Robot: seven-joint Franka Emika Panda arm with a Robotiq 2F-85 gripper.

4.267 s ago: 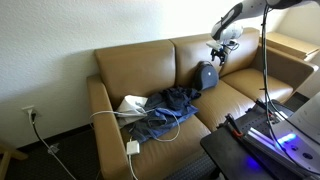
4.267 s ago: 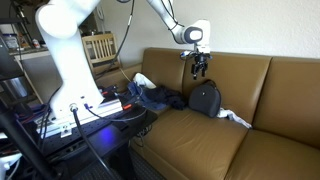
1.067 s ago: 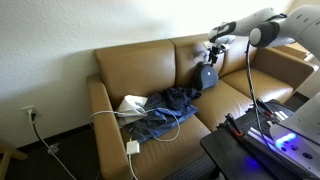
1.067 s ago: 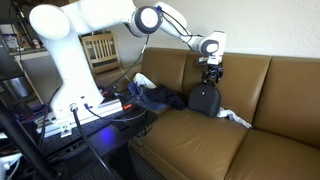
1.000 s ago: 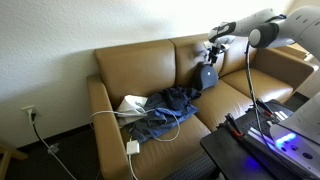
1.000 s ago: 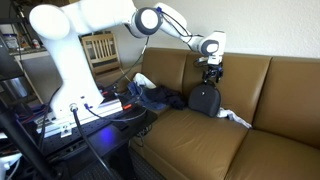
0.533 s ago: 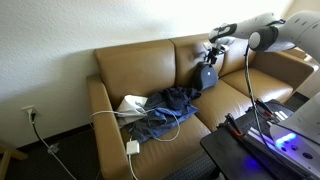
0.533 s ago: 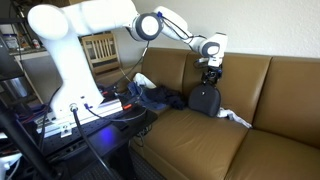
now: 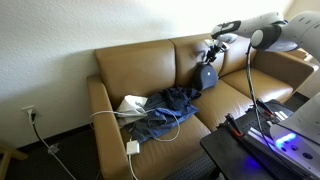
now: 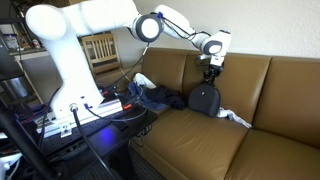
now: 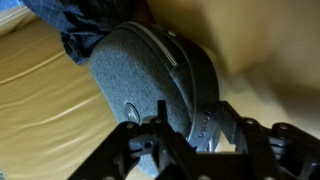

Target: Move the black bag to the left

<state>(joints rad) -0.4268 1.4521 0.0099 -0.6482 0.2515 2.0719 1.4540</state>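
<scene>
The black bag (image 9: 207,76) (image 10: 205,100) stands upright against the brown sofa's backrest (image 9: 150,62), near the seam between two seat cushions. My gripper (image 9: 211,60) (image 10: 210,77) hangs straight above it, fingertips at the bag's top. In the wrist view the grey-black bag (image 11: 150,70) fills the middle. My gripper (image 11: 192,125) straddles its top handle strap, one finger on each side. The view is dark there, and I cannot tell whether the fingers press on the strap.
A heap of blue clothes (image 9: 165,105) (image 10: 155,97) lies on the cushion beside the bag, with a white box and cables (image 9: 132,103). A white cloth (image 10: 235,118) lies on the bag's other side. A stand with electronics (image 9: 262,138) is in front of the sofa.
The arm came down from above onto the bag's top over the last seconds. In the last half second the fingers have drawn closer together round the strap. The bag has not moved.
</scene>
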